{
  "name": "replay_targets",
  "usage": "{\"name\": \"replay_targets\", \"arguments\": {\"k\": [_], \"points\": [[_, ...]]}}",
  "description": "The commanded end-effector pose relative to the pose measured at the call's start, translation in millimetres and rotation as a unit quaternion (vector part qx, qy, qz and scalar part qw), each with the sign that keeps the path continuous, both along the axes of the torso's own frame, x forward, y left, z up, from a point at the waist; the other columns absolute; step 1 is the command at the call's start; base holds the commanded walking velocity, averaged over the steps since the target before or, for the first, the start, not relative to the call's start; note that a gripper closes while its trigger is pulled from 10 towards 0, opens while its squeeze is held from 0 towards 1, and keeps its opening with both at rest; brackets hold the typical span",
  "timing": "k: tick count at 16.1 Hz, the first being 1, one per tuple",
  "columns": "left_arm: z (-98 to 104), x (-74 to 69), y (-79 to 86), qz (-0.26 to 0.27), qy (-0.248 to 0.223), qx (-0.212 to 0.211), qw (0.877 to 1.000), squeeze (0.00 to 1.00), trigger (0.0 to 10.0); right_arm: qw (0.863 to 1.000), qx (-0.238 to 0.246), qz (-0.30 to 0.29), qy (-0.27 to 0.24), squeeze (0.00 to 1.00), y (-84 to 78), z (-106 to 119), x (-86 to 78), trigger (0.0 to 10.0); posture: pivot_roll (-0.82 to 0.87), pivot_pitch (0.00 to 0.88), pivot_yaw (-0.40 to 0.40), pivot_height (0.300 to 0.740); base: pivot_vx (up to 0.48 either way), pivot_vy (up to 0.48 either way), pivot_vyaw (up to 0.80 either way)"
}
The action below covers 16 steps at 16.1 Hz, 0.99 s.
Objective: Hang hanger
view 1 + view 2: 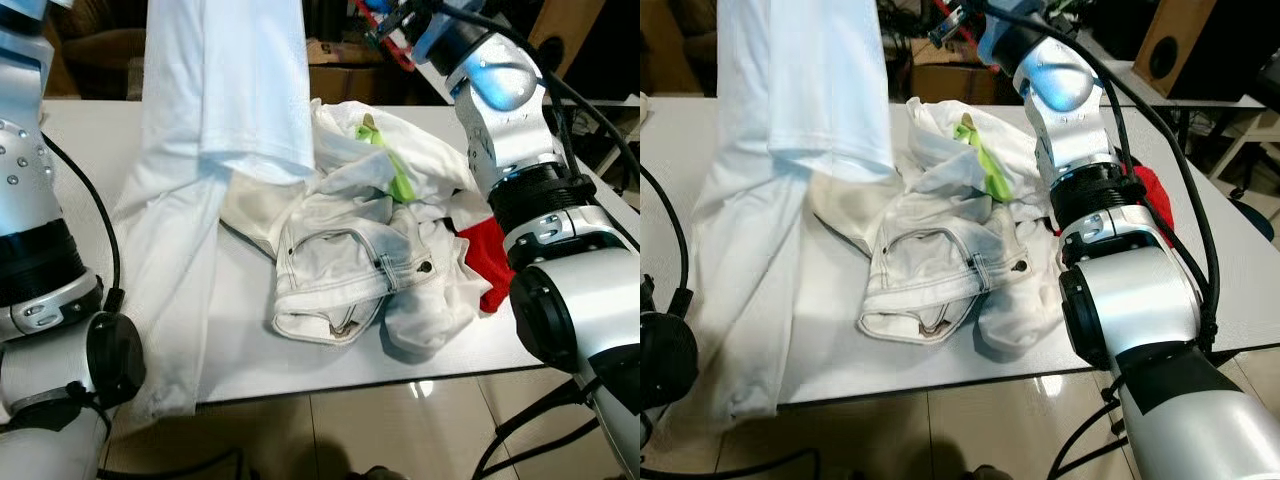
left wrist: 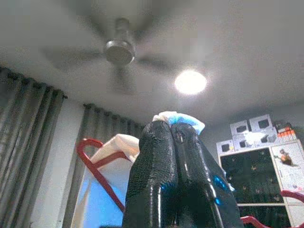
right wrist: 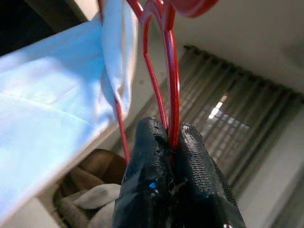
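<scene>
Your robot stood at the near edge of a white tabletop (image 1: 300,375), both arms raised, with a white shirt (image 1: 225,80) held up above the tabletop's left side and its lower part trailing down over the near-left corner. The right gripper (image 3: 172,142) had its two black fingers pressed together on the thin wire of a red hanger (image 3: 170,71), just below the hook; the shirt's fabric lay draped over the hanger's shoulder beside it. The left gripper (image 2: 172,130) was likewise closed tight, pinching a fold of the white cloth between its tips, with more of the red hanger's frame showing behind it against the curtains (image 2: 28,142).

By the look of it, you had the garment on the hanger and lifted clear, so the loading seemed done. What remained was the hanging itself: no rail or hook to receive it could be seen in these pictures.

Toward the middle and right of the tabletop lay a heap of laundry: pale jeans (image 1: 345,265), a lime-green item (image 1: 398,175) and a red cloth (image 1: 485,255) near the right edge.
</scene>
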<state>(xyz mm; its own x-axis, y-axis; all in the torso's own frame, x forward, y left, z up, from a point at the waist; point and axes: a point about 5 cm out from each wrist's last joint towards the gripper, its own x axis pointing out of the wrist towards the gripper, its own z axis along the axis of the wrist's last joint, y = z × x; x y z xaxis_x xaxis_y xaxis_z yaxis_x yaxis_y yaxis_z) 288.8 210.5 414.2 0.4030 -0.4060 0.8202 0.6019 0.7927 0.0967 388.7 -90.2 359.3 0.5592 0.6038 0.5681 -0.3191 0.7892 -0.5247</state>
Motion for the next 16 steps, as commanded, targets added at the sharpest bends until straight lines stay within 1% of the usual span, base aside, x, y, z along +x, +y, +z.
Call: {"name": "replay_targets", "arguments": {"k": [1, 2, 4, 5, 6, 7, 8, 9, 10, 11, 12, 13, 14, 15, 16], "points": [[9.6, -2.9, -1.1, -0.001, -0.022, -0.004, 1.000, 0.00, 10.0, 0.999, 0.032, -0.022, -0.032, 0.00, -8.9, 23.2, -2.0, 10.0, -0.06, 0.000, -0.026, 0.740, 0.000, 0.000, 0.00], [11.5, -0.2, -0.3, 0.008, -0.024, -0.002, 1.000, 0.00, 10.0, 0.998, 0.034, -0.030, -0.039, 0.00, -8.7, 33.0, -2.0, 10.0, -0.06, 0.000, -0.024, 0.740, 0.000, 0.000, 0.00], [19.8, -1.0, 0.6, 0.008, -0.041, -0.013, 0.999, 0.00, 10.0, 0.994, 0.056, -0.042, -0.085, 0.00, -8.0, 65.6, -9.7, 10.0, -0.06, 0.000, -0.024, 0.740, 0.000, 0.000, 0.00], [20.0, -1.7, 1.3, 0.011, -0.042, -0.011, 0.999, 0.00, 10.0, 0.993, 0.060, -0.039, -0.091, 0.00, -7.0, 70.5, -11.4, 10.0, -0.06, 0.000, -0.028, 0.740, 0.000, 0.000, 0.00], [18.5, -1.3, 1.8, 0.016, -0.039, -0.008, 0.999, 0.00, 10.0, 0.994, 0.054, -0.035, -0.092, 0.00, -4.8, 71.7, -11.7, 10.0, -0.06, 0.000, -0.028, 0.740, 0.000, 0.000, 0.00], [12.9, 0.4, 2.2, 0.026, -0.030, -0.002, 0.999, 0.00, 10.0, 0.996, 0.020, -0.033, -0.084, 0.00, 2.1, 62.4, -9.3, 10.0, -0.05, 0.000, -0.038, 0.740, 0.000, 0.000, 0.00], [4.7, 2.2, 2.2, 0.033, -0.016, 0.006, 0.999, 0.00, 10.0, 0.997, -0.019, -0.028, -0.064, 0.00, 9.3, 44.0, -4.8, 10.0, -0.05, 0.000, -0.045, 0.740, 0.000, 0.000, 0.00], [-8.0, 6.0, 3.2, 0.053, 0.006, 0.023, 0.998, 0.00, 10.0, 0.997, -0.056, -0.024, -0.042, 0.00, 15.3, 22.1, -0.6, 10.0, -0.04, 0.000, -0.051, 0.740, 0.000, 0.000, 0.00], [-27.8, 11.8, 6.2, 0.081, 0.045, 0.047, 0.995, 0.00, 10.0, 0.996, -0.091, -0.012, -0.001, 0.00, 21.0, -7.2, 3.9, 10.0, -0.04, 0.000, -0.050, 0.740, 0.000, 0.000, 0.00], [-67.7, 26.3, 18.5, 0.171, 0.142, 0.099, 0.970, 0.00, 10.0, 0.984, -0.159, 0.039, 0.066, 0.00, 30.9, -58.1, 3.5, 10.0, -0.04, 0.000, -0.050, 0.740, 0.000, 0.000, 0.00], [-97.5, 33.6, 31.9, 0.243, 0.209, 0.133, 0.938, 0.00, 10.0, 0.968, -0.214, 0.080, 0.103, 0.00, 36.5, -94.3, -2.5, 10.0, -0.04, 0.000, -0.049, 0.740, 0.000, 0.000, 0.00], [-114.6, 35.9, 41.9, 0.286, 0.248, 0.141, 0.915, 0.00, 10.0, 0.955, -0.246, 0.109, 0.123, 0.00, 38.8, -115.6, -8.4, 10.0, -0.04, 0.000, -0.050, 0.740, 0.000, 0.000, 0.00], [-132.3, 36.6, 55.1, 0.335, 0.284, 0.147, 0.886, 0.00, 10.0, 0.942, -0.264, 0.149, 0.143, 0.00, 39.2, -134.8, -16.9, 10.0, -0.04, 0.000, -0.047, 0.740, 0.000, 0.000, 0.00], [-140.1, 36.3, 62.9, 0.364, 0.300, 0.148, 0.869, 0.00, 10.0, 0.934, -0.271, 0.172, 0.156, 0.00, 37.8, -144.0, -22.0, 10.0, -0.04, 0.000, -0.045, 0.740, 0.000, 0.000, 0.00], [-148.8, 35.3, 72.7, 0.404, 0.315, 0.156, 0.845, 0.00, 10.0, 0.925, -0.279, 0.197, 0.167, 0.00, 35.1, -153.7, -29.2, 10.0, -0.05, 0.000, -0.038, 0.740, 0.000, 0.000, 0.00]]}}
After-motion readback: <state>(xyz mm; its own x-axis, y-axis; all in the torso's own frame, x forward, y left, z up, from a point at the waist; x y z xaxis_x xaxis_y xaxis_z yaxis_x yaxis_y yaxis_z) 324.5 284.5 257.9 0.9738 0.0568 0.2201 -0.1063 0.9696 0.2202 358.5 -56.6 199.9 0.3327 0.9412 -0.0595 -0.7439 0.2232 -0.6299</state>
